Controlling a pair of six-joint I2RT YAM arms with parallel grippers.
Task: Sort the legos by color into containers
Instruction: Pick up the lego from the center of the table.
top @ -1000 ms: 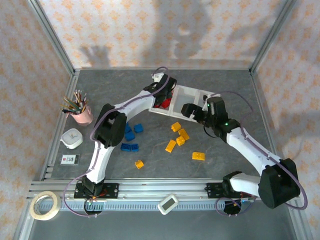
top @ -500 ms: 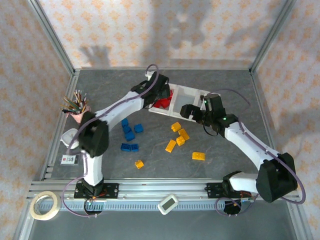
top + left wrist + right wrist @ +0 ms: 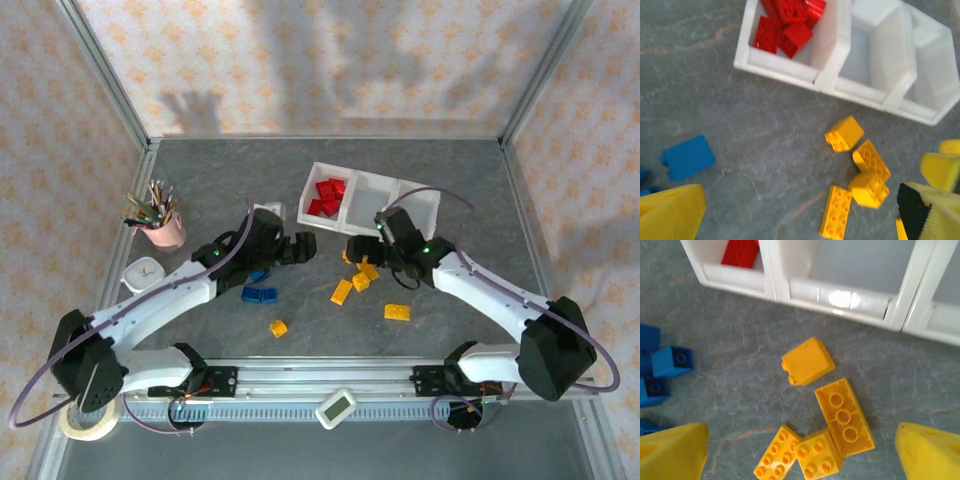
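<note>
Tray (image 3: 372, 181) of 3 white compartments lies toward the far edge of the tabletop (image 3: 450, 160), slightly right of its middle. Its left compartment holds the red legos (image 3: 326, 195), piled together. Just in front of the tray, 4 yellow legos (image 3: 842, 415) form a loose cluster: 3 touch one another and 1 sits just apart, nearer the tray wall. 2 more yellow ones lie separately, closer to the near edge. The blue legos (image 3: 260, 293) lie left of that cluster, some partly hidden under the left arm.

The left pincer (image 3: 308, 248) hangs over the tabletop between the blue legos and the yellow cluster, its fingers (image 3: 670, 212) spread wide and gripping nothing. The right pincer (image 3: 354, 247) hangs over the yellow cluster, also spread wide, with 1 finger on each side of the bricks in its wrist view. A pink cup of pencils (image 3: 165, 232) stands near the left edge
</note>
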